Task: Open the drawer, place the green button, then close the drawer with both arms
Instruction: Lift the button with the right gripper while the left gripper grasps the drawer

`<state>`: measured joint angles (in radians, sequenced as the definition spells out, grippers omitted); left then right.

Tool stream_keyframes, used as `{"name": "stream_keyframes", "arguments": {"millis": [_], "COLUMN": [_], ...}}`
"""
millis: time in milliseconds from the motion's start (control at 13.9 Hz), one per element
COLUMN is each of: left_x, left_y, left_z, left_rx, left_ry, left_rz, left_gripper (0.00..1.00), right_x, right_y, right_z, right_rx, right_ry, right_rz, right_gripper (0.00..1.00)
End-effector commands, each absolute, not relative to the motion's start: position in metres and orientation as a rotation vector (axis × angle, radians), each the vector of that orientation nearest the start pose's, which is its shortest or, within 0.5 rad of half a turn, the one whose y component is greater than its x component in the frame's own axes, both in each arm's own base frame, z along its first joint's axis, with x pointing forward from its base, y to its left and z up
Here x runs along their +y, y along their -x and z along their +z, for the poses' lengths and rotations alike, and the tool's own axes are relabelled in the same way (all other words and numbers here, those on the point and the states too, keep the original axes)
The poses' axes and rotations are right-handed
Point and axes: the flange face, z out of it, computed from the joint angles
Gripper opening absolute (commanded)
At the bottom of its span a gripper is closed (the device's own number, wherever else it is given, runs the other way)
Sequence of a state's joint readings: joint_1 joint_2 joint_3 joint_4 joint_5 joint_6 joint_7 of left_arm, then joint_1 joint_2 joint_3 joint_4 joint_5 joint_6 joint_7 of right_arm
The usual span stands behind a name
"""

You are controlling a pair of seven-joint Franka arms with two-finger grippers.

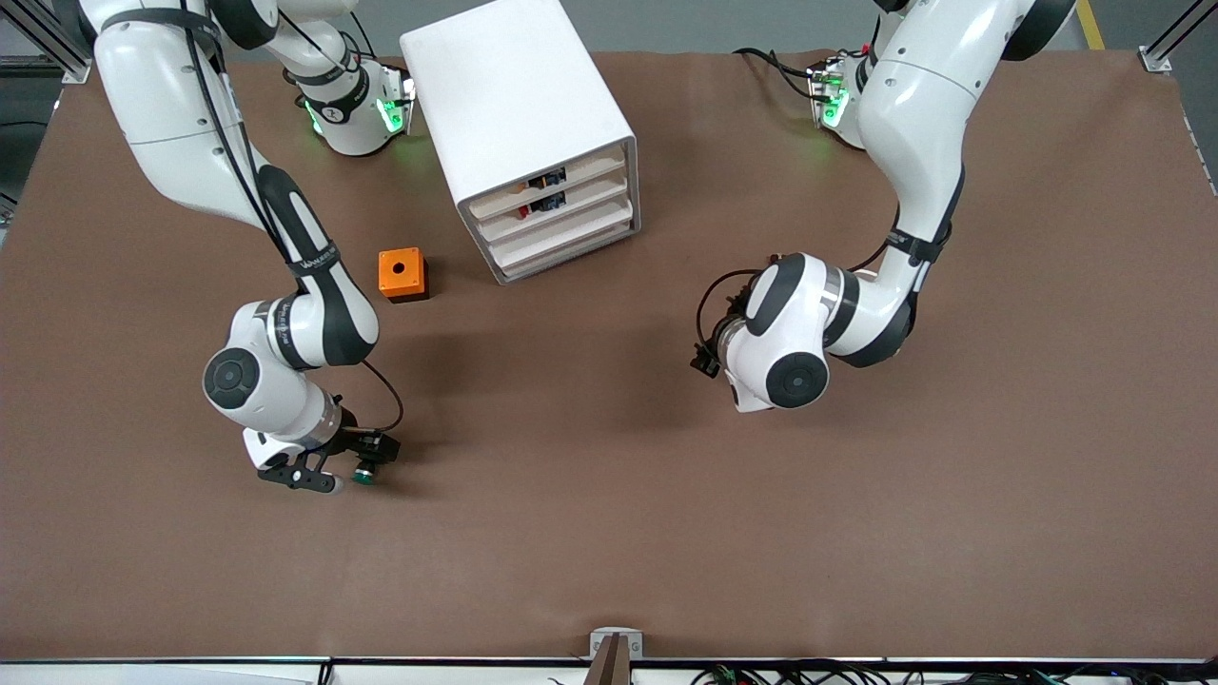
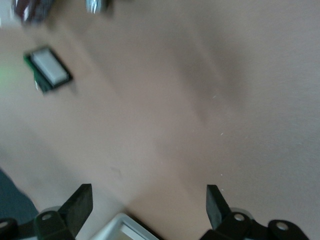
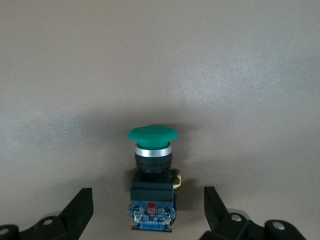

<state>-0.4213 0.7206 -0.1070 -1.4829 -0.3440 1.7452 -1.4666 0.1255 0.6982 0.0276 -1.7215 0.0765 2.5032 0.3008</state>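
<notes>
Lining up on the button (image 3: pixel 151 175), lower left of the front frame, lying on the table (image 1: pixel 609 533).
Small, rigid, likely light; the blocky black body offers flat sides, the domed cap looks slippery. Right gripper (image 3: pixel 145 210) straddles it, fingers spread; left gripper (image 2: pixel 149 206) moves, spread.

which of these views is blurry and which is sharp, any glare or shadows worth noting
Left wrist view: smeared by motion blur, the white-faced block slightly blurred and the left gripper fingers soft-edged. Right wrist view: sharp, the green button crisp between the open right gripper fingers, with a soft sheen on the table. Front view: clear, with soft arm shadows on the brown table and green glow from the base lights.
</notes>
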Motion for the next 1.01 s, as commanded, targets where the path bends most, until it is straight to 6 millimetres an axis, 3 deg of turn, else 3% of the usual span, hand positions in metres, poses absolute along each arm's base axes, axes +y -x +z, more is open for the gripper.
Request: {"name": "stream_keyframes", "arguments": {"millis": [0,215,359,503,646,934], "left_x": [-0.380,-0.404,-0.412,-0.434,-0.450,-0.465], "left_y": [-0.549,-0.530,-0.525,-0.511,-0.496,-0.477], "left_z": [0.219,0.210,0.203,0.197,0.183,0.167], "left_rx": [-1.632,-1.757,-1.878,-1.953,-1.992,-1.977], "left_ry": [2.263,2.075,1.885,1.696,1.528,1.257], "left_rz": [0.899,0.967,1.043,1.157,1.172,1.263], "left_gripper": [1.00,0.99,0.99,0.99,0.96,0.78], "right_x": [0.100,0.103,0.104,0.098,0.092,0.104], "right_y": [-0.675,-0.674,-0.674,-0.676,-0.679,-0.690], "right_z": [0.188,0.187,0.188,0.192,0.196,0.221], "right_rx": [0.376,0.419,0.451,0.463,0.450,0.424], "right_ry": [3.026,3.010,3.004,3.001,3.003,3.007], "right_rz": [-0.099,-0.086,-0.088,-0.096,-0.107,-0.070], "right_gripper": [0.80,0.40,0.22,0.04,0.00,0.00]}}
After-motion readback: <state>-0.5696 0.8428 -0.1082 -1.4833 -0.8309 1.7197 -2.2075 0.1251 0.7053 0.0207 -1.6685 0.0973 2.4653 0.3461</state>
